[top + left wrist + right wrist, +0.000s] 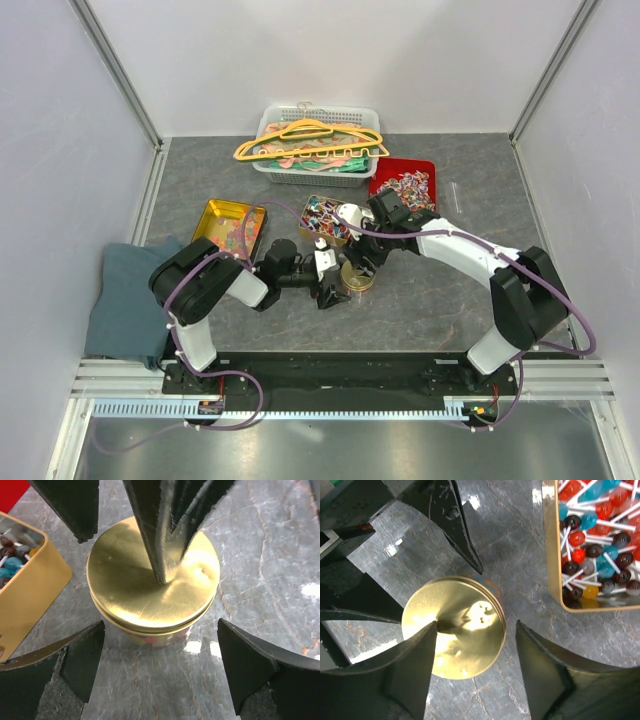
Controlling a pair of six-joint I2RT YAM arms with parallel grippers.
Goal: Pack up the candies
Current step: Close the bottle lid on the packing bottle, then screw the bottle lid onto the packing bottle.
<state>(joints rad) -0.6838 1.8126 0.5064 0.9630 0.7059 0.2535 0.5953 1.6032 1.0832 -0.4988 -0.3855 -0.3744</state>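
A round tin with a gold lid (357, 277) (152, 580) (454, 627) stands on the table between both grippers. My right gripper (477, 625) (362, 257) is open: one fingertip (165, 555) rests on the lid, the other hangs just past the tin's rim. My left gripper (160, 665) (330, 288) stands wide open just short of the tin, nothing between its fingers. Candies fill a gold box (322, 218) (600, 530) of small lollipops beside the tin. A gold tray (228, 225) holds gummies and a red tray (405, 185) holds wrapped pieces.
A white basket (315, 150) with yellow hangers stands at the back. A blue-grey cloth (125, 300) lies at the left edge. The gold box's wall (35, 590) is close to the tin's left side in the left wrist view.
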